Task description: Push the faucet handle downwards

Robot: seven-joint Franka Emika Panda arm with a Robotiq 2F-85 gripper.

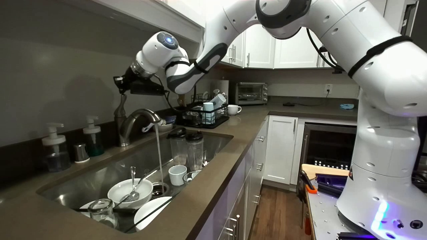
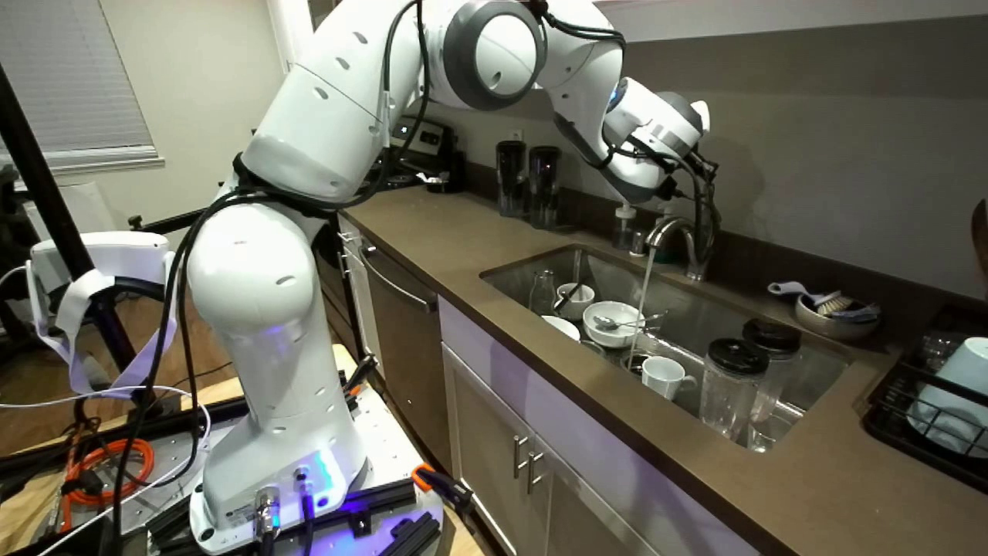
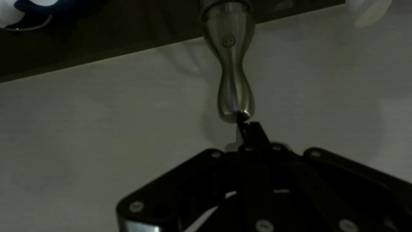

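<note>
The faucet handle [image 1: 120, 107] is a silvery-grey lever standing up from the faucet body [image 1: 124, 138], with its tip at the top. In the wrist view the handle [image 3: 235, 87] fills the upper middle, with its rounded tip toward my fingers. My gripper [image 3: 251, 125] is shut with its fingertips together and nothing between them. The fingertips overlap the handle's tip there, and contact cannot be told for sure. In an exterior view the gripper [image 1: 120, 87] is right at the top of the handle. In an exterior view cables and the gripper mostly hide the handle beside the spout [image 2: 670, 228].
Water [image 1: 159, 150] runs from the spout into the sink [image 1: 217, 141], which holds bowls, cups and clear bottles [image 2: 729, 386]. Pump bottles [image 1: 55, 146] stand beside the faucet. A brush bowl [image 2: 837, 318] and a dish rack [image 1: 208, 115] are on the other side. The wall [image 3: 128, 145] is close behind.
</note>
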